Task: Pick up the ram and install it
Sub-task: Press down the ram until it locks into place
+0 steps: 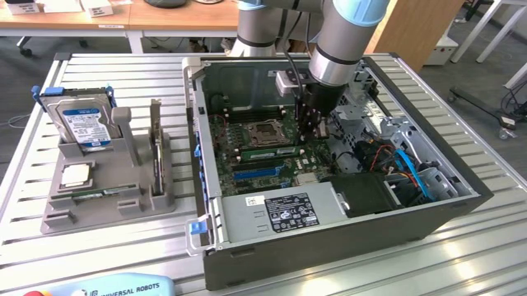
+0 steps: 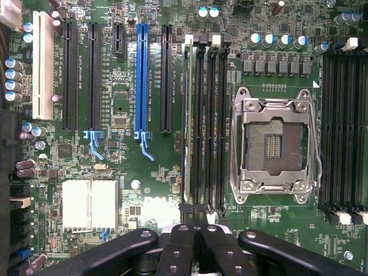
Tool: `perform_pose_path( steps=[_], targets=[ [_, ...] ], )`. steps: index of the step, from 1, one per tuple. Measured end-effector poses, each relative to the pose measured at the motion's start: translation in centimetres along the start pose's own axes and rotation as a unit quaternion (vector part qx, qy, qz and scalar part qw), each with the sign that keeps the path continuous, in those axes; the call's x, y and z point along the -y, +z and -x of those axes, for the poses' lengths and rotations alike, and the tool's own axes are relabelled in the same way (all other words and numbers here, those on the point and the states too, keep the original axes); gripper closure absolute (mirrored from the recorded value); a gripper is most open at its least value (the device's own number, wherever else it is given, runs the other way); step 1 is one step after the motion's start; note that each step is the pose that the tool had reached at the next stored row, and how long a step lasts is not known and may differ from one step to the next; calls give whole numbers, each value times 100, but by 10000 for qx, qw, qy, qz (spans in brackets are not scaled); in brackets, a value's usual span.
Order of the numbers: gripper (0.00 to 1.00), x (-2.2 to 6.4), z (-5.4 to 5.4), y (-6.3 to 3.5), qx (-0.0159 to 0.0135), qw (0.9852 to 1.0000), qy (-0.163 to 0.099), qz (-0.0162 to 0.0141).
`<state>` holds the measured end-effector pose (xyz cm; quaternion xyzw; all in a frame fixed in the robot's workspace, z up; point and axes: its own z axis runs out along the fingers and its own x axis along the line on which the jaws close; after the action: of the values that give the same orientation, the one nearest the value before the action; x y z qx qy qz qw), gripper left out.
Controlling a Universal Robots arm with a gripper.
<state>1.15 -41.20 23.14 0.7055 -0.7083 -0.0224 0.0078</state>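
Observation:
A ram [image 2: 187, 115] stands edge-on in the memory slot farthest from the processor socket [image 2: 273, 144], in the bank of several dark slots beside it. In the exterior view the same ram [image 1: 268, 150] is a green strip just in front of the socket [image 1: 261, 131]. My gripper [image 2: 194, 224] is shut, its black fingers [image 2: 178, 247] pressed together right over one end of that stick. In the exterior view the gripper [image 1: 316, 132] reaches down inside the open computer case at the stick's end on the exterior view's right. Whether the tips touch the stick I cannot tell.
A grey holder [image 1: 99, 209] on the table at the exterior view's left carries a hard drive [image 1: 82, 123], a square processor chip [image 1: 76, 174] and another green stick [image 1: 86, 194]. Inside the case [image 1: 329, 259] are the power supply [image 1: 280, 213], cables [image 1: 408, 169] and a blue expansion slot [image 2: 142, 80].

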Motion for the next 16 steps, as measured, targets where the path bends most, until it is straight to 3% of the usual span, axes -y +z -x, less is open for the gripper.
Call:
perform_pose_path(
  steps=[16],
  targets=[
    [90, 1, 0, 27, 0, 10000, 0, 0]
  ],
)
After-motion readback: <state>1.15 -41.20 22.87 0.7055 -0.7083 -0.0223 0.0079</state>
